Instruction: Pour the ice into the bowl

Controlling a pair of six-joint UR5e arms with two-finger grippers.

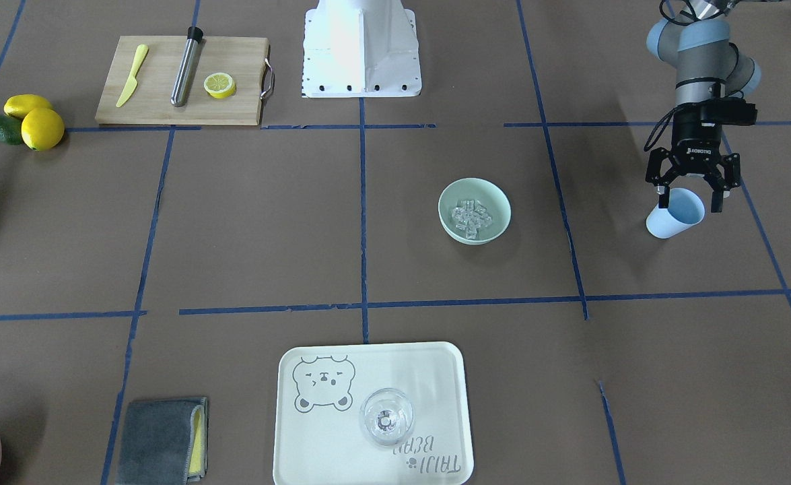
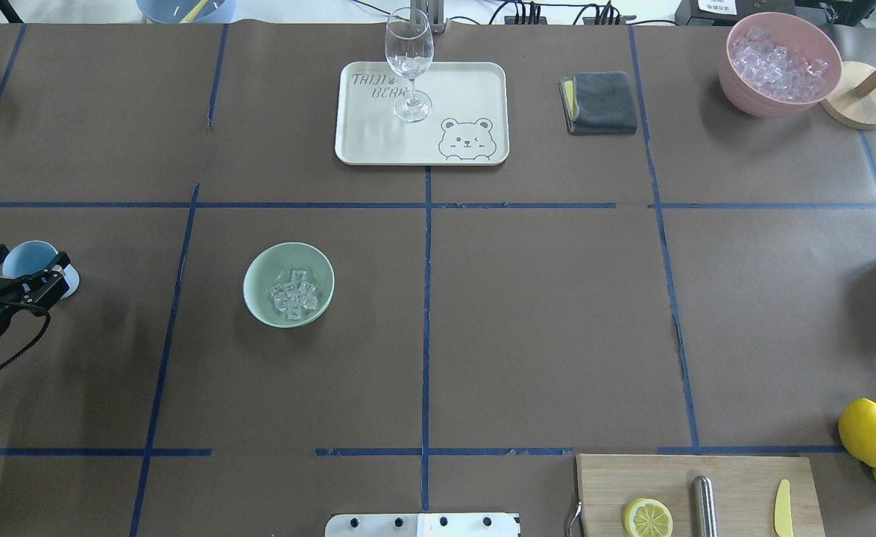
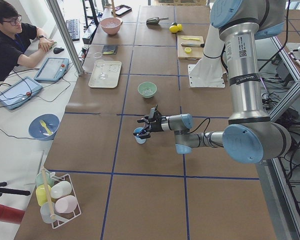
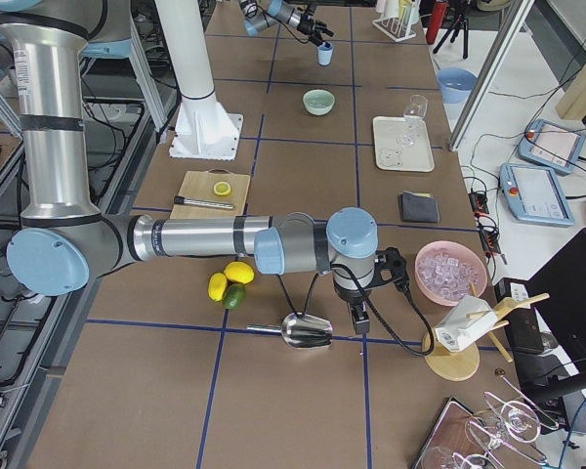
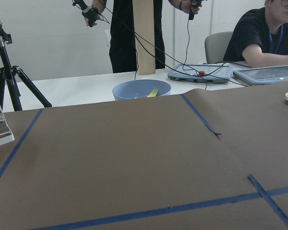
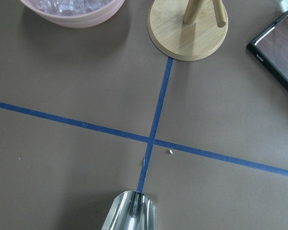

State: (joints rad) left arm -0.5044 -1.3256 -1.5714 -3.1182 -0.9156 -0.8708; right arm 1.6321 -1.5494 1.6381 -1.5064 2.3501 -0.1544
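Wide brown-papered table, taped into blue squares, read as a dial from the overhead view. Far out at three o'clock, right gripper by a metal scoop, jaws open and empty. Far out at nine o'clock, left gripper with jaws spread wide, straddling a pale blue cup, not clamping it. Between cup and centre, mint-green bowl, the ice heaped inside. Pouring judged complete; next, probably drawing back sideways, clear of the cup's rim. No table edge close by; room to rise and draw back, bowl well apart.
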